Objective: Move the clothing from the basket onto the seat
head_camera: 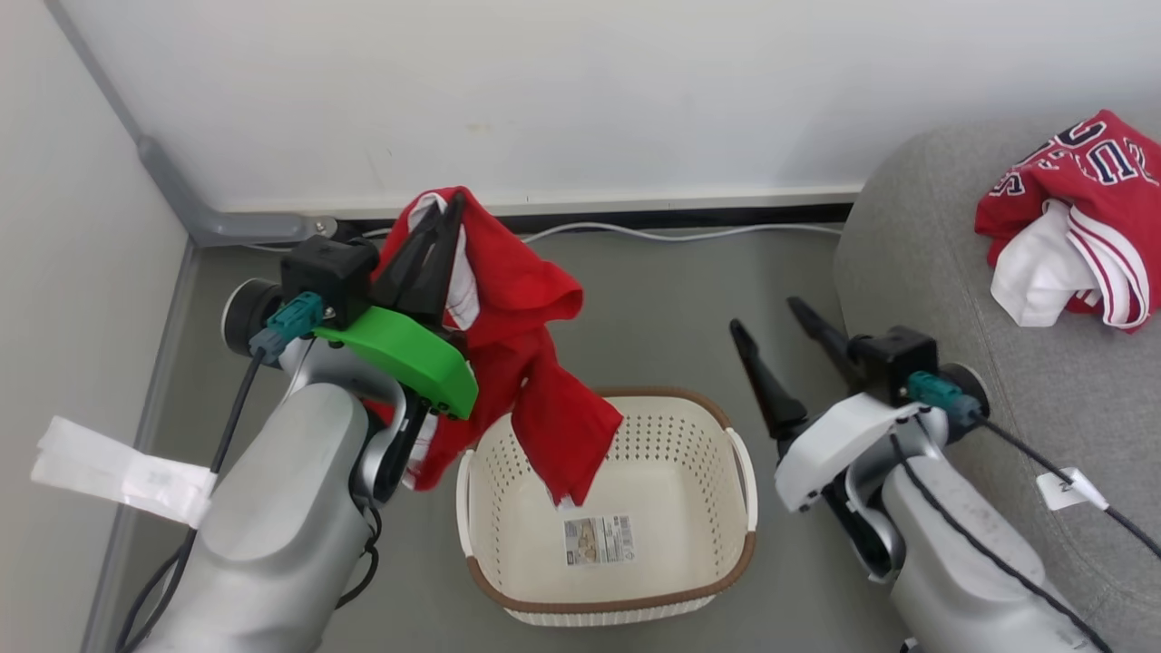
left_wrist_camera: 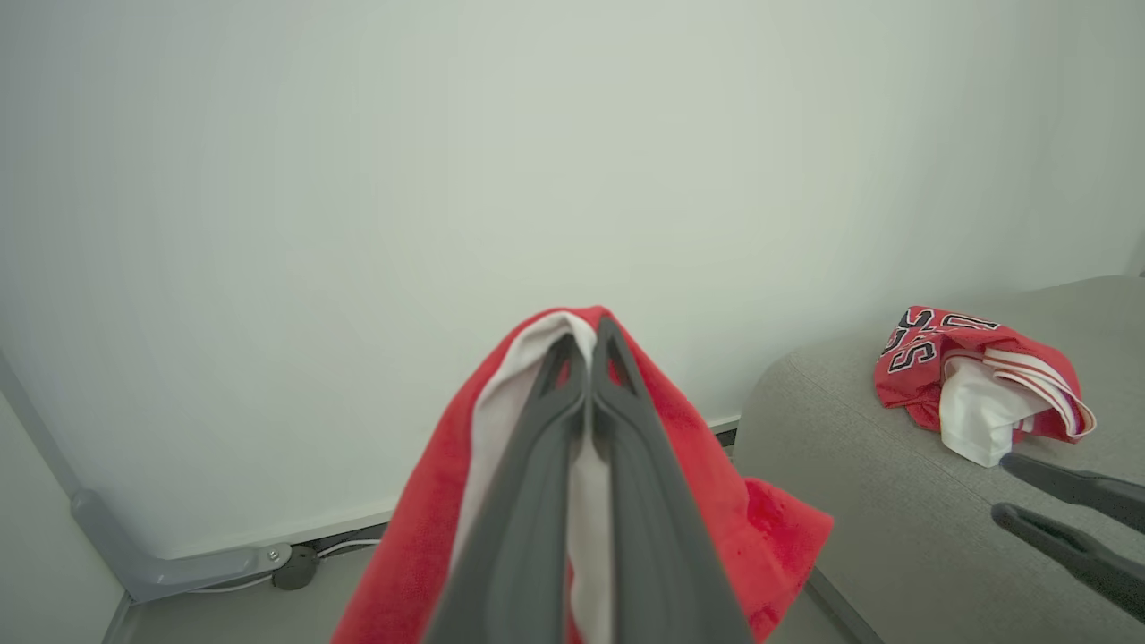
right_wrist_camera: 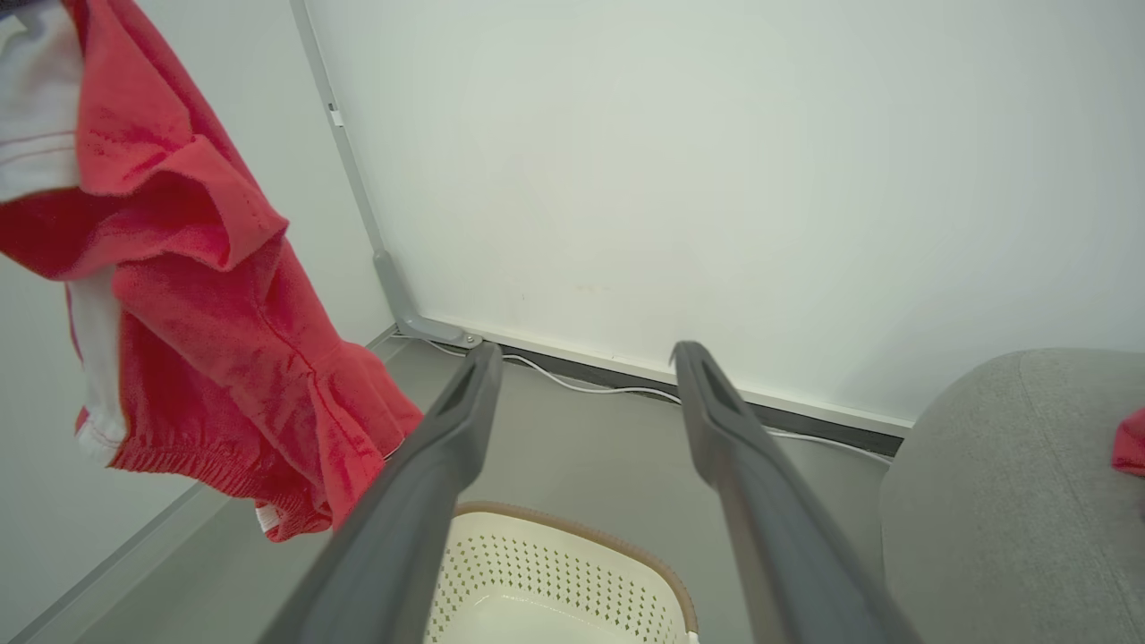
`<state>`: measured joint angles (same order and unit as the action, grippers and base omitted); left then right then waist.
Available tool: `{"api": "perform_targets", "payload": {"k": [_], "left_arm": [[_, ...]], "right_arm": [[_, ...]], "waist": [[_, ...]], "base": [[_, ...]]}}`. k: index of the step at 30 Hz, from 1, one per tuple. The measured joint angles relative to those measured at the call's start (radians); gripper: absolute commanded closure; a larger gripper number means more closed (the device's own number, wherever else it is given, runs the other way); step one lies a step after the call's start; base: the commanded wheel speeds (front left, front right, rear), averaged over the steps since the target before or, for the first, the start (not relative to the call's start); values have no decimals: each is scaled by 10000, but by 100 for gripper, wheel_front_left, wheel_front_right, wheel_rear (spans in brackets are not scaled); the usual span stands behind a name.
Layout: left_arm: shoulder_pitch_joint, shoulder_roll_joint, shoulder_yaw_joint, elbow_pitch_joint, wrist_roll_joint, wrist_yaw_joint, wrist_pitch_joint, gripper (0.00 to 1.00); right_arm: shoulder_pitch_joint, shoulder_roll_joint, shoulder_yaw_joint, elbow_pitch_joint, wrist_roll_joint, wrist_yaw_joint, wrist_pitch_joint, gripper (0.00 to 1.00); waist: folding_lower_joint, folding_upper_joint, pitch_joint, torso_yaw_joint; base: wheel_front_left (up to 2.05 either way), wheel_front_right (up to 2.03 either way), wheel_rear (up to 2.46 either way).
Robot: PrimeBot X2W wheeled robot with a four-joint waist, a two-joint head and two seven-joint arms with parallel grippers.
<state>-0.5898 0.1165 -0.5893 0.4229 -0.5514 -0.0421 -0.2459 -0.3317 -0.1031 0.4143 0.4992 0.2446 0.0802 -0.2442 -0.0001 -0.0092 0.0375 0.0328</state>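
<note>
My left gripper (head_camera: 446,210) is shut on the red shorts (head_camera: 531,363), which hang from its fingers above the left side of the cream basket (head_camera: 717,426); their lower end dangles over the basket's inside. The left wrist view has the shorts (left_wrist_camera: 769,537) draped around the closed fingers (left_wrist_camera: 537,501). The red jersey (head_camera: 1084,222) lies crumpled on the grey seat (head_camera: 916,245) at the right. Between basket and seat my right gripper (head_camera: 766,317) stands open with nothing in it. The right wrist view has the shorts (right_wrist_camera: 206,331) hanging at its left and the basket (right_wrist_camera: 555,572) below the open fingers.
The basket stands on a grey floor (head_camera: 662,290) and holds only a label sticker (head_camera: 598,540). A white wall with a dark baseboard and a white cable (head_camera: 689,234) runs along the back. A grey conduit (head_camera: 181,195) sits in the left corner.
</note>
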Motion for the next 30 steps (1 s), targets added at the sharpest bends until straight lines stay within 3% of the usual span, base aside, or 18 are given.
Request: {"api": "perform_targets", "payload": {"k": [10, 30], "left_arm": [[-1, -90, -337, -652, 2, -2, 403, 100], [-8, -211, -807, -1990, 17, 75, 1220, 100]], "right_arm": [[75, 205, 1283, 378, -215, 337, 341, 0], [-648, 401, 2807, 2075, -522, 430, 426, 0]], "waist": [[0, 0, -392, 444], [0, 0, -554, 1069]], "base": [[0, 0, 0], [0, 0, 0]]}}
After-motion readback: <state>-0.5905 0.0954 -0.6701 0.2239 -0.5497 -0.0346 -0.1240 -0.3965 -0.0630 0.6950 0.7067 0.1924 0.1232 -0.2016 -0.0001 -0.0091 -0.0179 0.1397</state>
